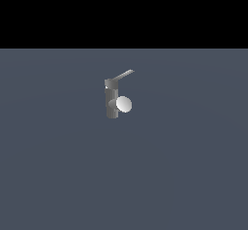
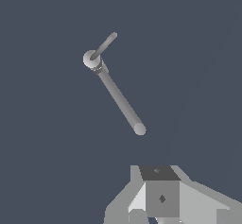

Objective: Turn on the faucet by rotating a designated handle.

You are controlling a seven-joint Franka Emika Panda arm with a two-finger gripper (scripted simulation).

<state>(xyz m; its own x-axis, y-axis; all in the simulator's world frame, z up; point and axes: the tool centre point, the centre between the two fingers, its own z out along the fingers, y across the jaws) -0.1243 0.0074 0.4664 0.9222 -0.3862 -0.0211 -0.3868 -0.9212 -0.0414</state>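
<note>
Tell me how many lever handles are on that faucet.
1. The handle sits on the cap atop the faucet, angling up toward the exterior view's right, above the round-faced spout. No second lever shows in either view.

The light is dim and even, with the flat slate-blue ground (image 1: 124, 175) showing no cast shadows. In the exterior view a plain black band fills the top. The brightest spot is the pale round disc face (image 1: 124, 104) of the small grey upright cylindrical faucet (image 1: 111, 103), shaded darker toward one edge. Edges are crisp though slightly jagged, with no blur or glare. The wrist view looks equally flat.
</note>
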